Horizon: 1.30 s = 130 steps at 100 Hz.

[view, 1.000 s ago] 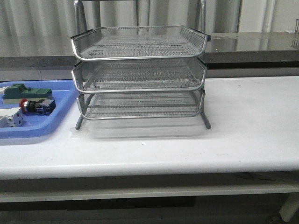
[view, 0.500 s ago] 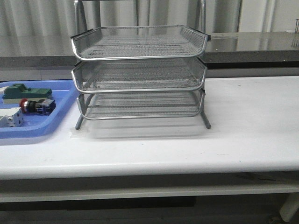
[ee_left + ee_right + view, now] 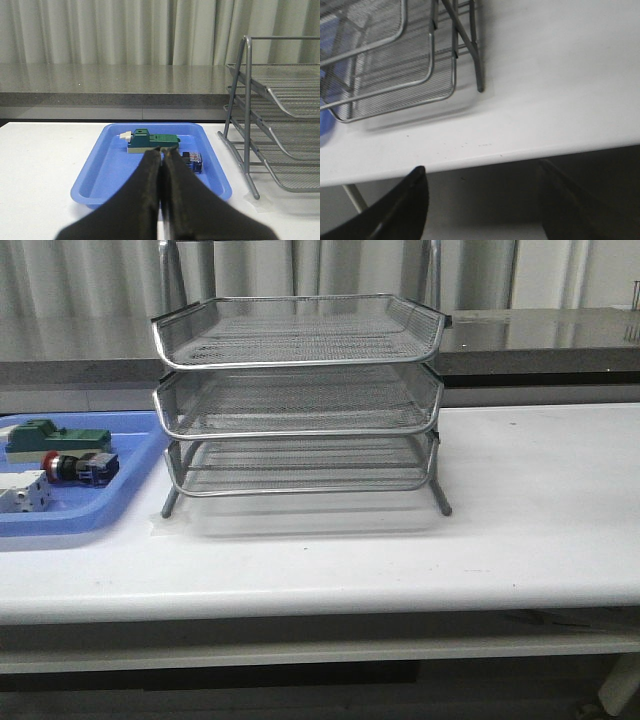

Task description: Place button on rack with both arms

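Nothing on the white tabletop (image 3: 520, 530) has shifted since the earlier frames, and no arm shows in the front view. The three-tier wire rack (image 3: 298, 400) stands mid-tabletop with the blue tray (image 3: 130, 465) just beside its left legs; the button (image 3: 78, 468) lies in that tray, red cap pointing away from the rack, between a green block (image 3: 55, 436) and a white block (image 3: 22, 492). The left tool (image 3: 161, 165) has its fingers pressed together, empty, aimed at the tray, while the right tool (image 3: 482, 200) is spread wide apart near the rack's front right leg.
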Available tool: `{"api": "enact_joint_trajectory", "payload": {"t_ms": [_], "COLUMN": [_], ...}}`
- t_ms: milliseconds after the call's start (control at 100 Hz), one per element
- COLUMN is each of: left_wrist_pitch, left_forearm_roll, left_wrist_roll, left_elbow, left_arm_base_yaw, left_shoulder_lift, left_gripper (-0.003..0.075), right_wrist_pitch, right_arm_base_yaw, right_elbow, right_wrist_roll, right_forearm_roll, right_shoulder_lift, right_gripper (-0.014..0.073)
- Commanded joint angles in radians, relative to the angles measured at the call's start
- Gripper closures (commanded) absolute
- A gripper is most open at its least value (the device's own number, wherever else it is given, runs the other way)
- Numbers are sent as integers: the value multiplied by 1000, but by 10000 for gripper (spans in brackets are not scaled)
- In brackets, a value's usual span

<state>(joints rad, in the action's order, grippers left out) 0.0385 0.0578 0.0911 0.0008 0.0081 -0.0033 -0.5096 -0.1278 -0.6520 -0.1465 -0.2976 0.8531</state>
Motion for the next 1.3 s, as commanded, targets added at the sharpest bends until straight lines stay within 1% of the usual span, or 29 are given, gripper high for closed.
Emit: {"api": "enact_joint_trajectory", "payload": {"t_ms": [0,130,220,420,590,720,930,1290], "left_wrist_pitch": [-86,-86,-86,-86,-86,-86,-86,-86], "left_forearm_roll": [0,0,0,0,0,0,0,0], "left_wrist_roll": [11,11,11,11,11,11,11,11], "left_elbow": [47,47,47,47,47,47,47,47], "left_arm_base_yaw": [0,0,0,0,0,0,0,0], "left_shoulder_lift": [-35,-35,-35,-35,-35,-35,-35,-35], "left_gripper": [741,741,741,741,741,741,741,741], "right_wrist_pitch": [115,169,219,355,428,437,435,432], "right_arm_base_yaw": [6,-11,-46,-145,-202,-225,-227,-227], "right_elbow": [-35,-35,-35,-53,-109,-169,-249,-267], "right_wrist_roll": [8,8,8,8,8,8,8,8], "right_forearm_roll": [-88,-154,-185,-212,-222,-224,-244,-258], "right_shoulder_lift": [28,101,162,319,443,520,613,642], "right_gripper": [105,106,106,106,106,106,106,106]}}
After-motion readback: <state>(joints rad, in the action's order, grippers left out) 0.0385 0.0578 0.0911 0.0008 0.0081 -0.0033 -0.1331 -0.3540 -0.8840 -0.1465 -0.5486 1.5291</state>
